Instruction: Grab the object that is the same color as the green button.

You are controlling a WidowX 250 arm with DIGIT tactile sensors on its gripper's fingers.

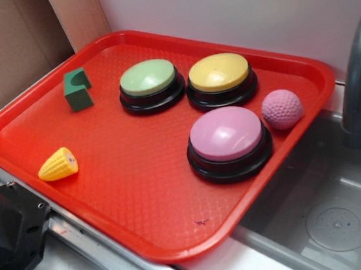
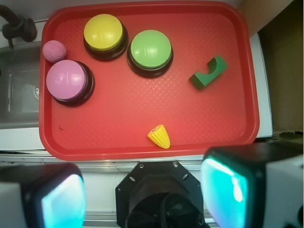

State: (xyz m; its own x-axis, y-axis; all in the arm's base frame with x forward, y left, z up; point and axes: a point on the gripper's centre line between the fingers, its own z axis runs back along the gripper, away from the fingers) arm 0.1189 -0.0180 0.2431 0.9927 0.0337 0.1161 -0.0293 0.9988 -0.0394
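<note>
Sitting on a red tray, left to right: corn toy, green block at the far-left corner, green button. Above, the gripper hangs with jaws apart, grasping nothing.

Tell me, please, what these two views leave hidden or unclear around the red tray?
- Fingers: wrist view, blurred and cut off by the bottom edge; their tips cannot be seen.
- Arm: exterior view shows only a dark shape at the lower left corner.
- Tap: cropped by the right edge in the exterior view.
- Green block: its far faces are hidden.
</note>
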